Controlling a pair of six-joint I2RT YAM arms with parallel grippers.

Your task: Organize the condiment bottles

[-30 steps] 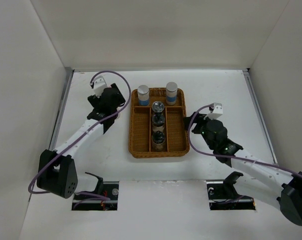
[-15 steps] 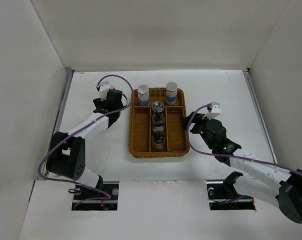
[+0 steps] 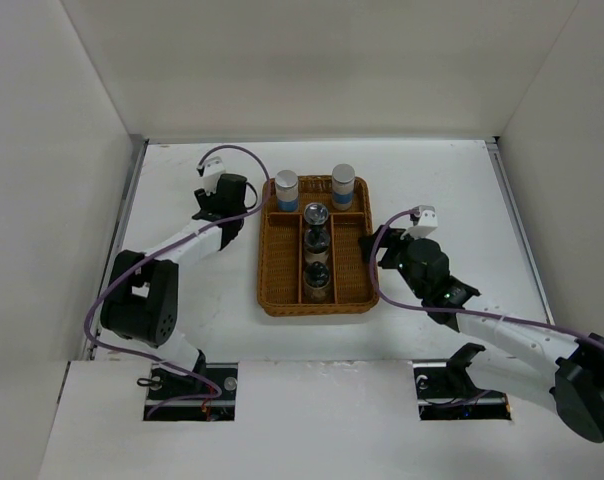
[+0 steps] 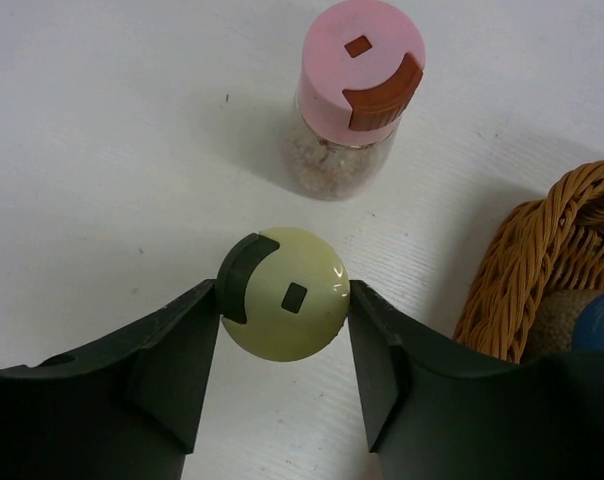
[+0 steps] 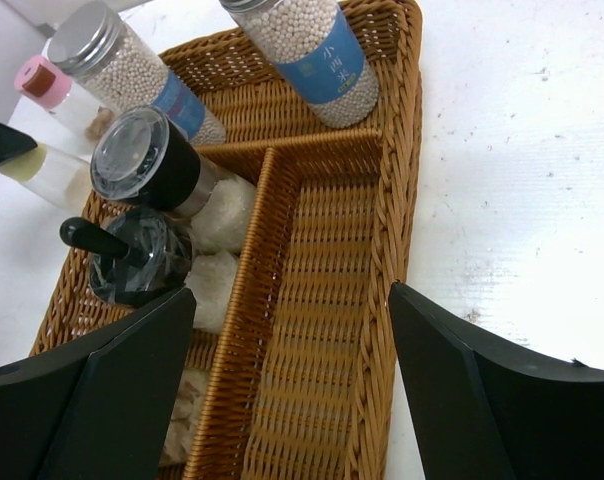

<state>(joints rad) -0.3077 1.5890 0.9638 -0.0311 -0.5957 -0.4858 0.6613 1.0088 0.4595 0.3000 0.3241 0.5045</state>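
In the left wrist view my left gripper [image 4: 285,296] is shut on the yellow-capped bottle [image 4: 300,318], with both fingers touching its cap. That bottle stands on the table left of the brown wicker tray [image 4: 522,250]. The pink-capped bottle [image 4: 360,65] stands just beyond it, apart. Two grey-capped bottles with blue labels [image 3: 287,188] [image 3: 343,183] stand in the tray's far compartments. Three dark-topped grinders [image 3: 316,222] [image 3: 317,275] fill the middle compartment. My right gripper [image 5: 290,290] hangs open over the tray's bare right compartment [image 5: 322,330], holding nothing.
The tray's [image 3: 265,262] left and right long compartments hold nothing. White walls close in the table on three sides. The right arm [image 3: 502,330] lies across the table's near right part.
My left gripper has closed from open onto the yellow-capped bottle, and its arm has come down closer to the table. The right gripper has edged left over the tray.
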